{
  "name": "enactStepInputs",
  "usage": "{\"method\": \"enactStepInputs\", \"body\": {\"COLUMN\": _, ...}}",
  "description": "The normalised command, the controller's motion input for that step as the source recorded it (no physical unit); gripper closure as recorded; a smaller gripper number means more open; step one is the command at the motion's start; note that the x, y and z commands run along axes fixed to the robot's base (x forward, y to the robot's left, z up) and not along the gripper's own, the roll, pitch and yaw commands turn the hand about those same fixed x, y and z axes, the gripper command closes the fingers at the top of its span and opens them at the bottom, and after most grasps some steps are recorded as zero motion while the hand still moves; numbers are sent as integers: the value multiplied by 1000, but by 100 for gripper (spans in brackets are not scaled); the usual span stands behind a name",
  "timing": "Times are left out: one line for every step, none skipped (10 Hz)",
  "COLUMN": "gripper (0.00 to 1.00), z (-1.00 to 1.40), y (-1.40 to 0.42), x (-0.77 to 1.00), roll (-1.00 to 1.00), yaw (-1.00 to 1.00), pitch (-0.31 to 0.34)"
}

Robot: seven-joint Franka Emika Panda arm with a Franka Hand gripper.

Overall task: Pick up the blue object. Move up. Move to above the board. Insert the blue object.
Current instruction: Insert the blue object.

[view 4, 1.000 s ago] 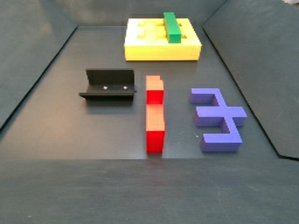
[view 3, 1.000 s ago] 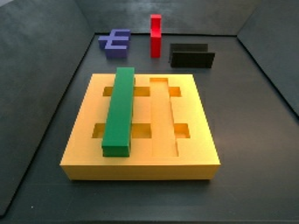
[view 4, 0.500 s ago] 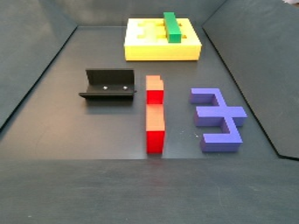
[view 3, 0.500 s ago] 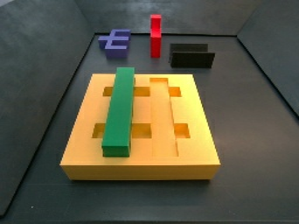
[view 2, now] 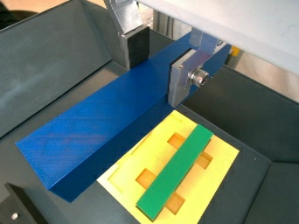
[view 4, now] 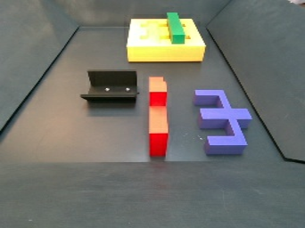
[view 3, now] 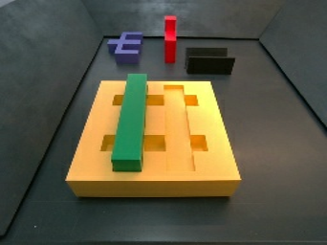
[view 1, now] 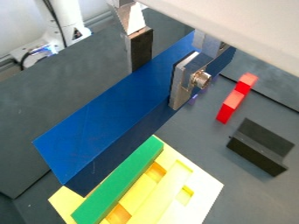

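My gripper [view 1: 162,68] shows only in the wrist views; it is out of both side views. It is shut on the blue object [view 1: 111,122], a long medium-blue bar gripped across its width near its middle, also seen in a wrist view [view 2: 93,131]. The gripper [view 2: 159,66] holds the bar in the air above the floor. The yellow board [view 3: 153,182] lies below and shows in both wrist views [view 1: 193,188] [view 2: 126,188] and a side view [view 4: 167,55]. A green bar [view 3: 130,120] lies in one of its long grooves.
A red block [view 3: 169,38] [view 4: 158,116] and a purple-blue E-shaped block [view 3: 126,45] [view 4: 220,120] rest on the dark floor. The fixture [view 3: 209,60] [view 4: 110,86] stands beside them. Grey walls enclose the floor.
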Motion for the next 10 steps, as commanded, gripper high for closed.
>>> {"method": "enactStepInputs", "body": {"gripper": 100, "z": -29, "y": 0, "x": 0, "roll": 0, "yaw": 0, "pitch": -7}}
{"method": "enactStepInputs", "body": {"gripper": 100, "z": -240, "y": 0, "x": 0, "roll": 0, "yaw": 0, "pitch": -114}}
{"method": "enactStepInputs", "body": {"gripper": 100, "z": -537, "y": -71, "x": 0, "roll": 0, "yaw": 0, "pitch": -149}}
{"method": "enactStepInputs", "body": {"gripper": 100, "z": -937, "y": -294, "x": 0, "roll": 0, "yaw": 0, "pitch": -110}}
{"method": "enactStepInputs", "body": {"gripper": 100, "z": -906, "y": -420, "x": 0, "roll": -56, "yaw": 0, "pitch": -57}}
{"method": "enactStepInputs", "body": {"gripper": 100, "z": -877, "y": -429, "x": 0, "roll": -71, "yaw": 0, "pitch": -57}}
{"method": "enactStepInputs", "body": {"gripper": 100, "z": -883, "y": -357, "x": 49, "roll": -83, "yaw": 23, "pitch": -51}}
{"method": "enactStepInputs", "body": {"gripper": 100, "z": -983, "y": -211, "x": 271, "roll": -67, "yaw": 3, "pitch": 0}}
{"method": "enactStepInputs", "body": {"gripper": 100, "z": -1000, "y": -51, "x": 431, "roll": -17, "yaw": 0, "pitch": 0}}
{"method": "enactStepInputs", "body": {"gripper": 100, "z": -1000, "y": 31, "x": 549, "roll": 0, "yaw": -37, "pitch": 0}}
